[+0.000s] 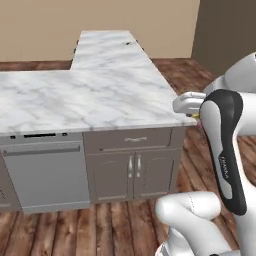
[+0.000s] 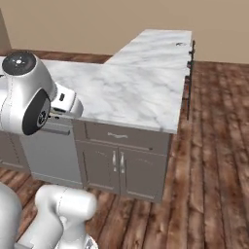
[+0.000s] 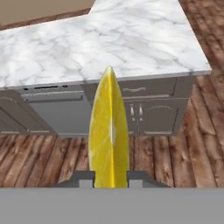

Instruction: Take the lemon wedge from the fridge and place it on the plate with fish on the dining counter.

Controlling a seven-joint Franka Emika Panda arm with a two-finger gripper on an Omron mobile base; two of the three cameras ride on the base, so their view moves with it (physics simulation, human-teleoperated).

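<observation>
I have the L-shaped counter [image 1: 85,95] ahead of the base, its long run crossing in front of me and a narrower leg [image 1: 107,47] reaching back toward the far wall [image 1: 100,20]. Under the near edge sits a dishwasher front [image 1: 47,175] on the left, with a drawer [image 1: 135,140] over a pair of cabinet doors [image 1: 134,172] to its right. The floor [image 1: 100,230] lies between me and the cabinets. In the hand view the lemon wedge [image 3: 109,131] stands upright between the fingertips of the gripper [image 3: 110,178], in front of the cabinet doors with its tip reaching up past the counter edge, held out over the floor
</observation>
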